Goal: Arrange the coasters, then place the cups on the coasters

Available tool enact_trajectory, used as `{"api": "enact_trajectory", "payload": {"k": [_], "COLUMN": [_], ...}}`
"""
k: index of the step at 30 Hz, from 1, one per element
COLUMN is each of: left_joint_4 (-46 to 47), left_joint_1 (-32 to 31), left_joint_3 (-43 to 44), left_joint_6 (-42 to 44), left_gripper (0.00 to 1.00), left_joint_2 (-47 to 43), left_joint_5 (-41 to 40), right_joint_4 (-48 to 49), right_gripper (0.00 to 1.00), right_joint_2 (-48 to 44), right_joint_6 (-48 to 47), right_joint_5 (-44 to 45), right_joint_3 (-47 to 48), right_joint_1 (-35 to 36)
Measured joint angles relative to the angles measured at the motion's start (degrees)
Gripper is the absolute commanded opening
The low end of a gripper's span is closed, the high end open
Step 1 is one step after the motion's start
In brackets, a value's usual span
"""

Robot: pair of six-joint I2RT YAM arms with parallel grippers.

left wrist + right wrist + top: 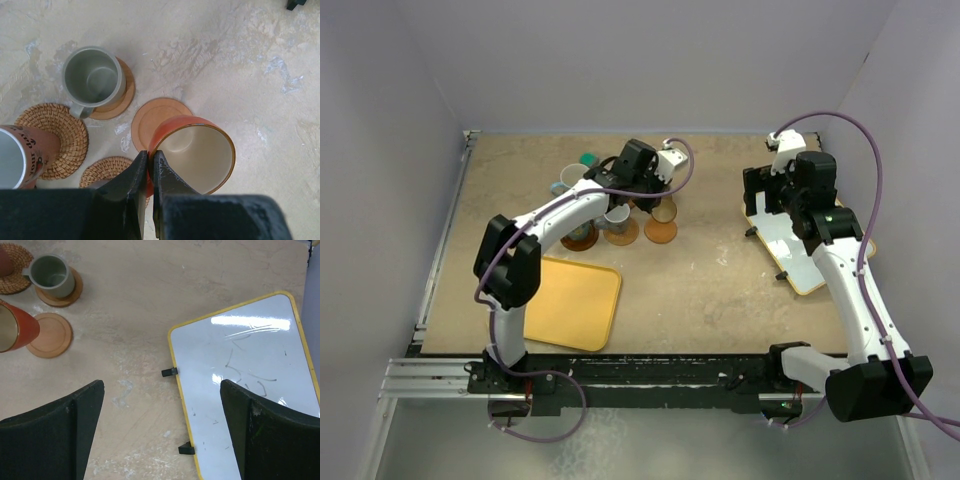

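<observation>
My left gripper [150,153] is shut on the wall of the small orange cup [200,155], one finger inside the rim and one outside. The cup is tilted over the edge of a smooth orange-brown coaster [156,116]; from the right wrist the same orange cup [15,329] and coaster [50,335] show at the left. A grey-olive cup [92,77] stands on another smooth coaster [125,97]. Two woven coasters [57,132] [107,170] lie nearby. A reddish mug [22,155] sits at the left edge. My right gripper [162,410] hangs open and empty over the whiteboard's edge.
A yellow tray [575,300] lies at the front left beside the left arm. A yellow-framed whiteboard [800,255] lies at the right under the right gripper [763,192]. More cups [575,178] and a teal block [588,158] stand behind the left gripper [650,192].
</observation>
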Motion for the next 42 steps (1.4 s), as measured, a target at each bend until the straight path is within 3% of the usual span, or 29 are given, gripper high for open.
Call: {"api": "enact_trajectory", "payload": {"k": [42], "left_joint_4": [-4.92], "left_joint_1": [0.02], "left_joint_3": [5.09], "left_joint_6": [-10.16], "left_gripper": [0.03], "left_joint_2": [11.28], "left_joint_5": [-4.15], "right_joint_4": [1.55], "right_gripper": [1.0], "right_joint_2": [0.0], "right_joint_6": [-0.09], "right_joint_5": [-0.46], "right_joint_3": [-0.63], "right_joint_1": [0.0]}}
